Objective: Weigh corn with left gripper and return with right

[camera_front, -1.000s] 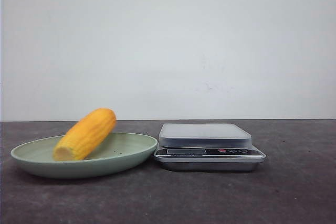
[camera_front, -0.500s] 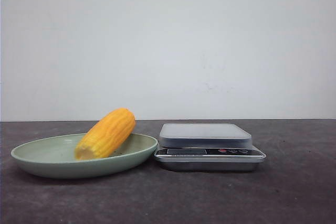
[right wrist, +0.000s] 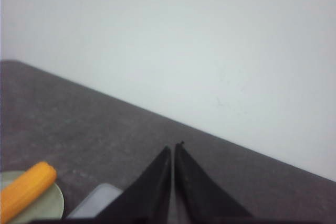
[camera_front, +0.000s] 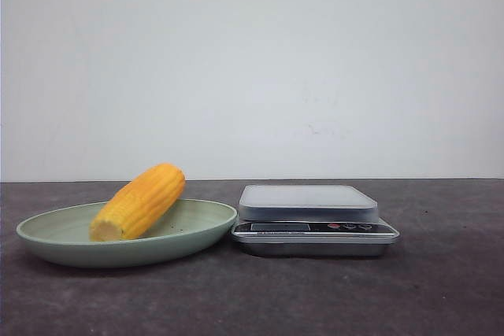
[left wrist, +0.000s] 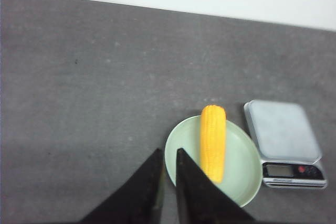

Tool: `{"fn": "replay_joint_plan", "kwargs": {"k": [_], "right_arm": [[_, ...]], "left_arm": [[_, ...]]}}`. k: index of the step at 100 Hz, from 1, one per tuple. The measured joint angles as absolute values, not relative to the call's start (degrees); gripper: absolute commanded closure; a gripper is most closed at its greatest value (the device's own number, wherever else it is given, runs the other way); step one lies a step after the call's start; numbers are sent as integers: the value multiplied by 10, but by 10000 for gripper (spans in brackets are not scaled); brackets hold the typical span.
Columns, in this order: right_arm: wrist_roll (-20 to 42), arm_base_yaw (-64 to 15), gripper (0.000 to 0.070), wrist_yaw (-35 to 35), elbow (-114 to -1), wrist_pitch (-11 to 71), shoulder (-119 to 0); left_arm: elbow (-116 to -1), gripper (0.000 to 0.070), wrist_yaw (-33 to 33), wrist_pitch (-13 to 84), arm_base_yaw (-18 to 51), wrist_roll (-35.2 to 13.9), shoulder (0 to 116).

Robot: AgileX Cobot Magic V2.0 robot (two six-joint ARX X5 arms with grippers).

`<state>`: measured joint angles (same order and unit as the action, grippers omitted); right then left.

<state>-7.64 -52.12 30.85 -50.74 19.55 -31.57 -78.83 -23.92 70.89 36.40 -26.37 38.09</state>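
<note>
The corn (camera_front: 138, 202) lies tilted in the pale green plate (camera_front: 47, 235) left of the scale, its cut end toward the front. Neither gripper shows in the front view. In the left wrist view my left gripper (left wrist: 169, 153) is shut and empty, high above the table, with its tips over the plate's (left wrist: 241, 174) near left rim and apart from the corn (left wrist: 212, 142). My right gripper (right wrist: 173, 148) is shut and empty, raised well above the table. The corn (right wrist: 23, 190) and plate (right wrist: 53, 203) show at the edge of the right wrist view.
A silver kitchen scale (camera_front: 309, 202) with a flat grey platform stands just right of the plate, almost touching it. It also shows in the left wrist view (left wrist: 283, 129) and the right wrist view (right wrist: 94, 200). The table is dark grey, with a white wall behind.
The corn rolled to the right on the plate, then back to the left. The plate and scale have not moved.
</note>
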Motion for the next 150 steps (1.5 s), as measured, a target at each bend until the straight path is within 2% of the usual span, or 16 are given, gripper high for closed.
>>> {"fn": "replay_joint_plan", "kwargs": {"k": [54,71,82,91,102,120,139,150], "right_arm": [[-77,-514,696,312,-507,194,-311],[-77,-444,696,274,-507,210,-298],[-77,-371,696,216,-493,228,-276],[-77,-305,696,156,-443,199,-254],[-75,-225,696,95,-344,124,-223],[-26,-122,696,-34,-151,-7,-135],[9,-103,696,-49,-13,-27,-30],[16,-95,696,-52,-8,9,-1]], "left_arm": [[-788,700,-239,709,364,-279,379],[-788,700,-239,709,364,-279,379],[-788,700,-239,709,364,-279,379],[-788,700,-239,709,364,-279,379],[-788,700,-239,709,364,-279,379],[-788,700,-239,709,364,-279,379],[-788,700,-239,709,364,-279,378],[-788,700,-239,709,364,-279,379]]}}
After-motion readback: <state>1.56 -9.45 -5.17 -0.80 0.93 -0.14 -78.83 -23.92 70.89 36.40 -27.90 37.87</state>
